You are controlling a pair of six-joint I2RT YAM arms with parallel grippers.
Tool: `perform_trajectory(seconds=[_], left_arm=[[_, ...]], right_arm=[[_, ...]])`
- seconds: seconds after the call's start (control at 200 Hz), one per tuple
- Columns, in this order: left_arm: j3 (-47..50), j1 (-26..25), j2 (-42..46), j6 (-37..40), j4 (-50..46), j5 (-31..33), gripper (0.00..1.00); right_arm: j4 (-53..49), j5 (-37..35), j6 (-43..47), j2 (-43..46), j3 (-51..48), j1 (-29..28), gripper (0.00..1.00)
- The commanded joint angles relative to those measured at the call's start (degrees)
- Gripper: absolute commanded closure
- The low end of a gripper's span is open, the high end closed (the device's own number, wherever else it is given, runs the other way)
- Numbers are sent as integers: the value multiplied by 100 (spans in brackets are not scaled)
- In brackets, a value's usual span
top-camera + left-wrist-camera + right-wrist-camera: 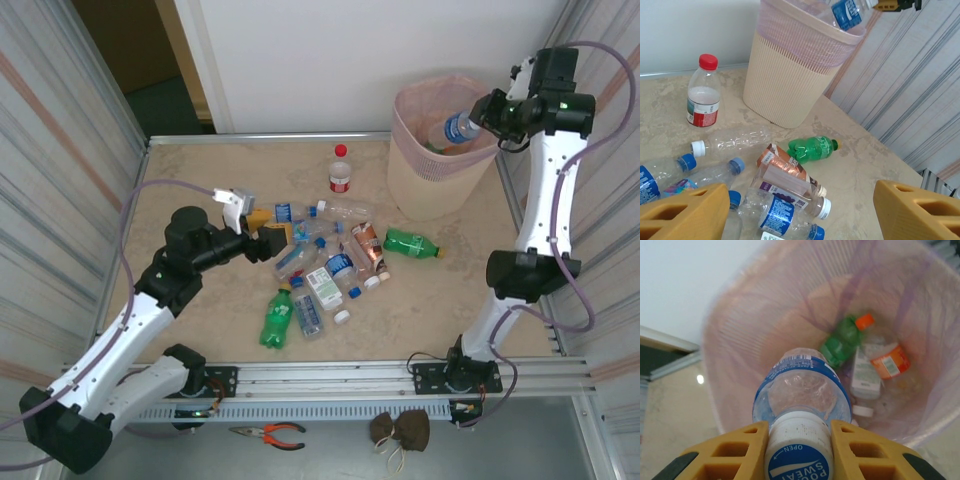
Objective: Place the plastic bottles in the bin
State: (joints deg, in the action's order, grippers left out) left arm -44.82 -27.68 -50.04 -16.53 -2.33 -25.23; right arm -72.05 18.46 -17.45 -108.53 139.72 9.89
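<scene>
The worktop (pixel 200 180) carries everything, and the bin (pixel 420 190) stands at its far right corner, within reach of the right arm. Its pink liner is folded over the rim so that whatever drops in lands in the bag.

The right claw (pixel 487 108) is clenched on a blue-labelled bottle (pixel 458 128), gripping it at the capped neck. The bottle's body points down into the mouth of the bin, a hold that looks chosen so that letting go would send it straight in. The right wrist view looks past this bottle (pixel 800 395) to a green bottle with an orange cap (pixel 842 342) and others already lying at the bottom.

The left claw (pixel 262 238) is released, its jaws spread with nothing between them. It hovers at the left edge of the scattered bottles (pixel 325 255) mid-worktop, probably lining up the next pick.

Apart from that scatter, a red-capped bottle (pixel 340 168) stands upright near the bin and a green bottle (pixel 410 243) lies on its side just before it.
</scene>
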Motion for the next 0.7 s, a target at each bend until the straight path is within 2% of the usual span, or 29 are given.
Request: perform_trajectory(seconds=[0.0,0.326,0.691], left_arm=[[-210,61,-60,89,66,-51,24],[-280,83,-151,76,43,-106,24],[-337,269,-140,88,-30,-209,24]], right_arm=[[-844,260,587,-426,352,30,80],[-903,526,811,-1192,161,23,81],[-776,818,916,-2156,512,-110,81]])
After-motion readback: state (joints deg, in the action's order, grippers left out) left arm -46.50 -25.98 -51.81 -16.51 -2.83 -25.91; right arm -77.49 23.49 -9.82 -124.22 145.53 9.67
